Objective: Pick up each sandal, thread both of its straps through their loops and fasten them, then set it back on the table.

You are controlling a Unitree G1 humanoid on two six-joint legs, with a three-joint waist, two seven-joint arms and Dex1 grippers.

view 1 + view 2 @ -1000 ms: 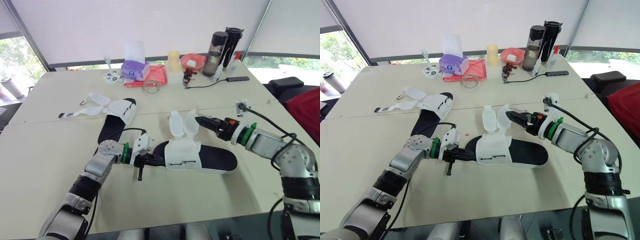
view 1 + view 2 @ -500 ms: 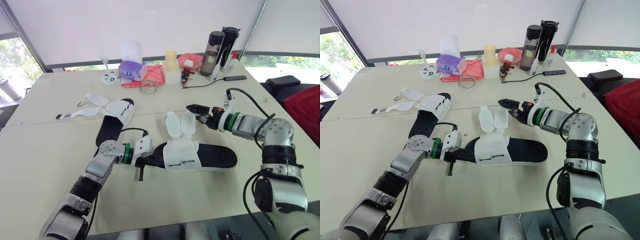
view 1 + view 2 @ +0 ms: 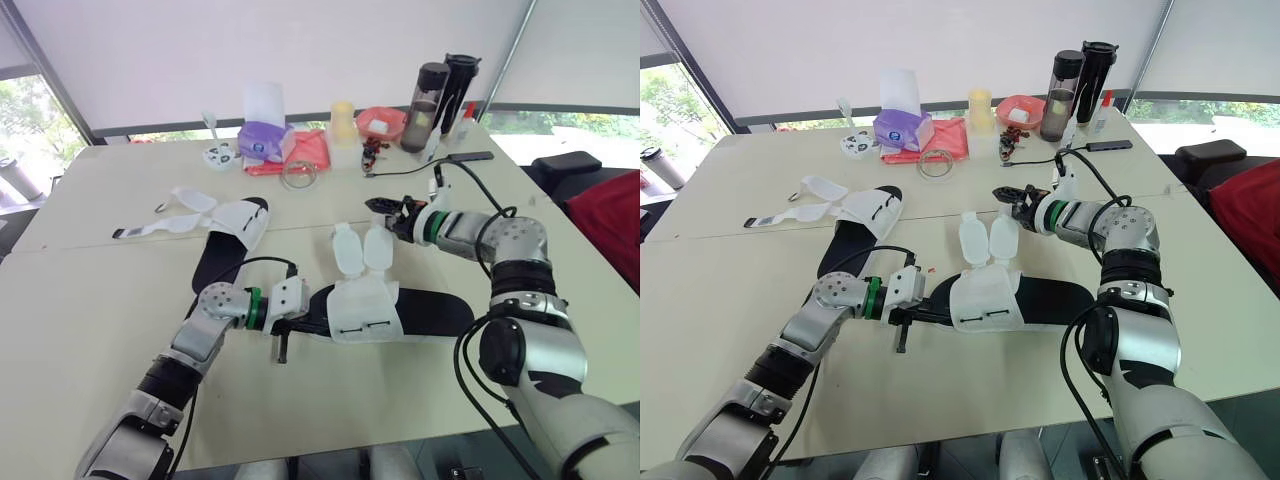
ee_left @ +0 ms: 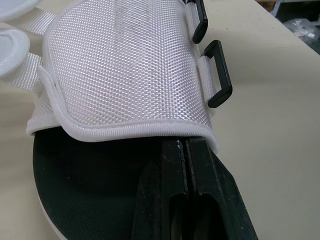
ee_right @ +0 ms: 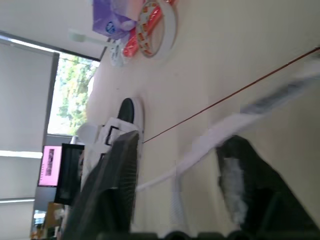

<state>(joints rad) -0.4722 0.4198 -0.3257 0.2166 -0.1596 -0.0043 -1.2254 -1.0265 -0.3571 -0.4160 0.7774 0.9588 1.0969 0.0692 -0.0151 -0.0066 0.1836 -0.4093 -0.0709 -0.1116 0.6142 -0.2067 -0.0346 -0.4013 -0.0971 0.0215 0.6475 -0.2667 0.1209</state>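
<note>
Beige table (image 3: 100, 290) is carrying the near sandal (image 3: 430, 312) flat at its middle; the left gripper (image 3: 308, 322), closed tight, is pinning its black footbed (image 4: 90, 190), probably steadying it, while the right gripper (image 3: 380, 206) is hovering open and empty just beyond the 2 upturned straps (image 3: 362, 248).

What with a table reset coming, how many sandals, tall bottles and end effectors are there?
Black-soled sandals with white mesh straps: 2, the near sandal and the far sandal.
Tall dark drink bottles: 2, the smoky bottle and the black bottle.
Robot end effectors: 2, the left end effector and the right end effector.
Total: 6.
</note>
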